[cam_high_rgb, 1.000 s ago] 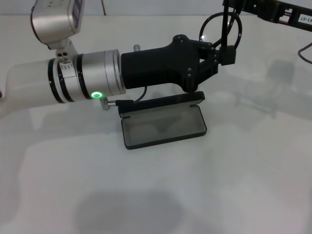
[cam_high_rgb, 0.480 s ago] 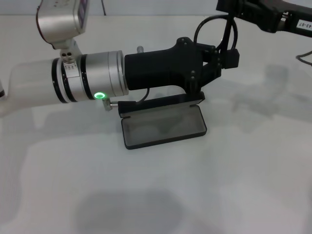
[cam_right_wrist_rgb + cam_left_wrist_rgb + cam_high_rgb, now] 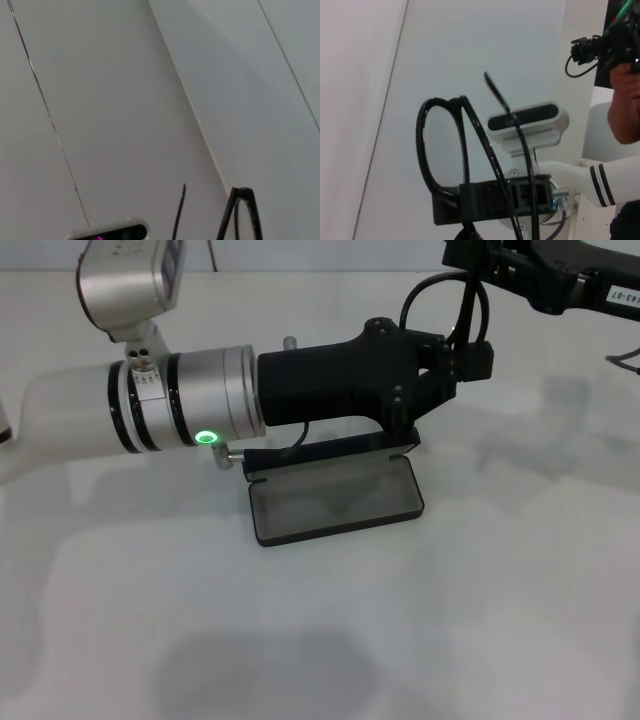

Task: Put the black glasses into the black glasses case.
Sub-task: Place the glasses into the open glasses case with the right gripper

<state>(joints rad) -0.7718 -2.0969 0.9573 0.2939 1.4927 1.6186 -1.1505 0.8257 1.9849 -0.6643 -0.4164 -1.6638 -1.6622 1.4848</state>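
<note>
- Black glasses (image 3: pixel 445 150) sit up off the surface, held between the two arms in the upper middle of the head view, behind the case; there only a loop of frame shows at (image 3: pixel 440 300).
- The left wrist view shows them best: one rounded lens rim and two slim temples rise from a black clamp low in that frame, so jaws are closed on the frame near the lens. I judge that clamp to be the right gripper (image 3: pixel 470 260), which reaches in from the upper right of the head view.
- The left gripper (image 3: pixel 455 360) lies across the centre of the head view, right beside the glasses; its jaws look drawn together, though I cannot tell whether they pinch the frame.
- The black glasses case (image 3: pixel 335 495) lies open on the white surface (image 3: pixel 320 640), just below centre: grey-lined tray forward, lid standing up behind it under the left arm.
- The step in hand looks like a handover or regrip in the air. To do it well, one arm should have a firm hold before the other lets go, the temples should be folded, and the glasses should be turned with their long side along the tray, then lowered slowly clear of the raised lid.
</note>
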